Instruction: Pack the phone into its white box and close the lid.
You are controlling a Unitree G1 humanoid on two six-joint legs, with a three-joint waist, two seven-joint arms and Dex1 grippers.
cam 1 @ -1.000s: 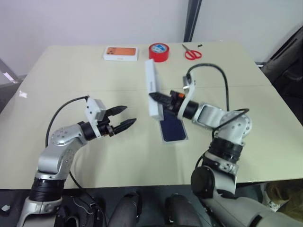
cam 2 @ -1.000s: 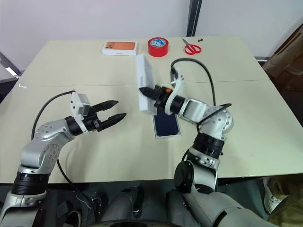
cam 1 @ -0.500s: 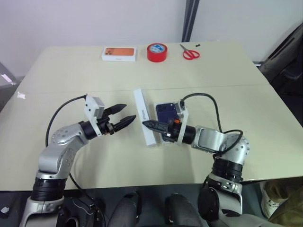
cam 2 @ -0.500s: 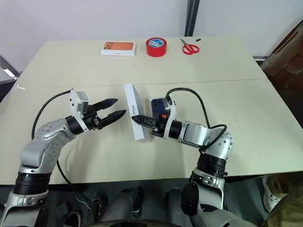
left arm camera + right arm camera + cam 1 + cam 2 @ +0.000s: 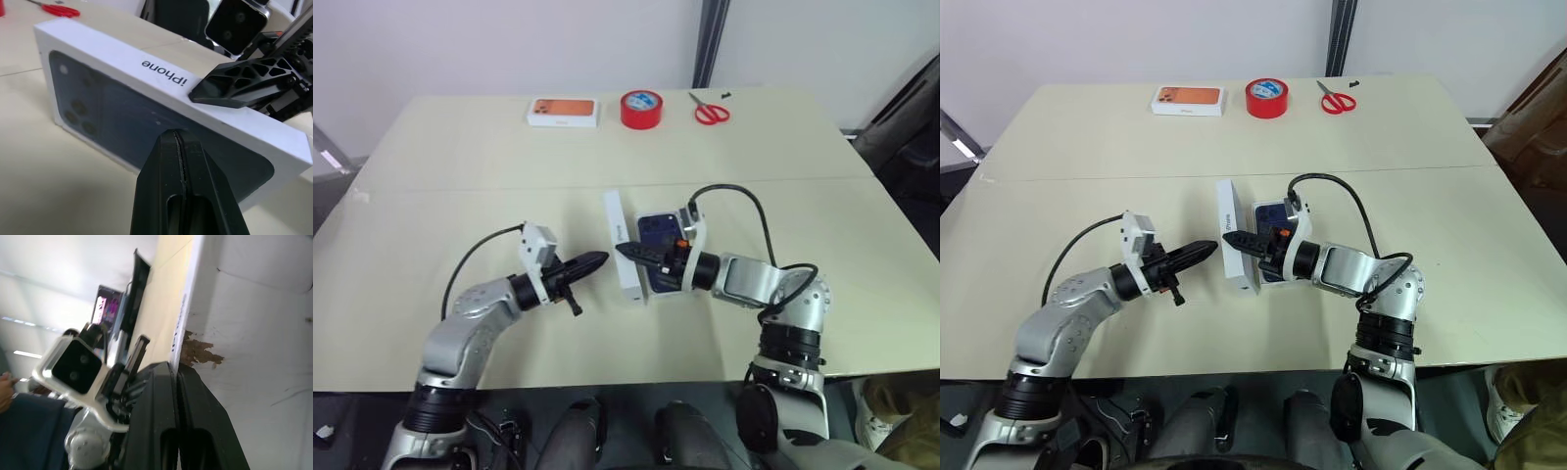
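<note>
A: Where does the lid (image 5: 625, 250) stand?

B: Near the middle of the head views. It is up on one long edge, just left of the white box (image 5: 664, 293). Its long axis runs from the top of the frame towards the bottom, about parallel to the box. The printed phone picture faces left and the plain white inside faces right, towards the box.

A: And the phone (image 5: 656, 231)?

B: It lies flat in the white box, with its camera cluster towards the top of the frame. The box is not yet covered.

A: Which gripper is nearer the lid?

B: Both are close. The right gripper (image 5: 622, 248) reaches in from the right, across the box. Its two black fingers are pressed together, and the tip is at the lid's upper long wall, the one lettered "iPhone". It clamps that thin wall. The left gripper (image 5: 600, 258) comes from the left with its fingers also together but empty. It points at the printed face from just beside it, and contact cannot be judged.

A: So the next move depends on what?

B: Probably on direction. The box lies to the lid's right, so the lid has to tip rightwards and come down open side first. The left gripper is on the pushing side. The right arm lies over the box, in the lid's path.

A: Anything else on the table (image 5: 460, 176)?

B: An orange-pictured box (image 5: 563, 111), a red tape roll (image 5: 641, 108) and red scissors (image 5: 710, 111) sit well apart along the top edge.
</note>
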